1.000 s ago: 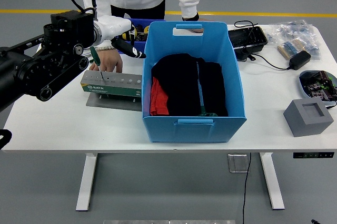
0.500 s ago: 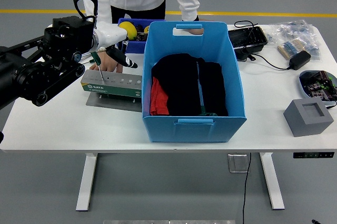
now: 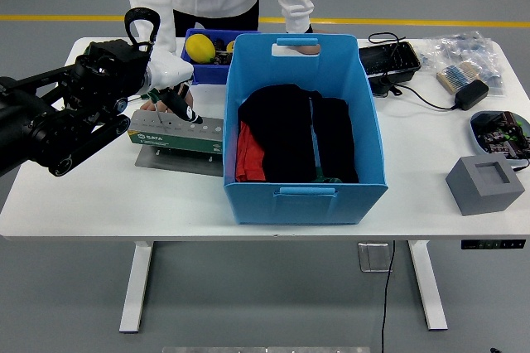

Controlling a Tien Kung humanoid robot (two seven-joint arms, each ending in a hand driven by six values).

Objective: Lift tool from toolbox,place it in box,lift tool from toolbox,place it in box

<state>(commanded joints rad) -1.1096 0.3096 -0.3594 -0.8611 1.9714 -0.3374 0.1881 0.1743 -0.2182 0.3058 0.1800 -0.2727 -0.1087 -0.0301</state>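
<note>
The green toolbox [image 3: 177, 134], a long tool holder with a row of holes on top, lies on a grey plate [image 3: 166, 160] left of the big blue box [image 3: 305, 202]. My left hand [image 3: 180, 103], white with black fingertips, is over the toolbox's middle. Its fingers [image 3: 191, 116] are stretched downward and hold nothing that I can see. The green-handled screwdriver standing in the toolbox is mostly hidden behind my hand. A person's hand [image 3: 151, 105] rests on the toolbox's back left corner. The blue box holds black and red cloth [image 3: 286, 133].
The person stands at the far side with the other hand [image 3: 301, 47] on the blue box's far rim. A small blue bin [image 3: 204, 67] with a yellow lemon [image 3: 200, 45] sits behind the toolbox. A black tray [image 3: 389, 60], cables, bags and a grey block [image 3: 486, 183] lie at the right.
My left hand has come down and to the left, from above the toolbox to over its middle. It now covers the green screwdriver. The person's hand stays on the toolbox.
</note>
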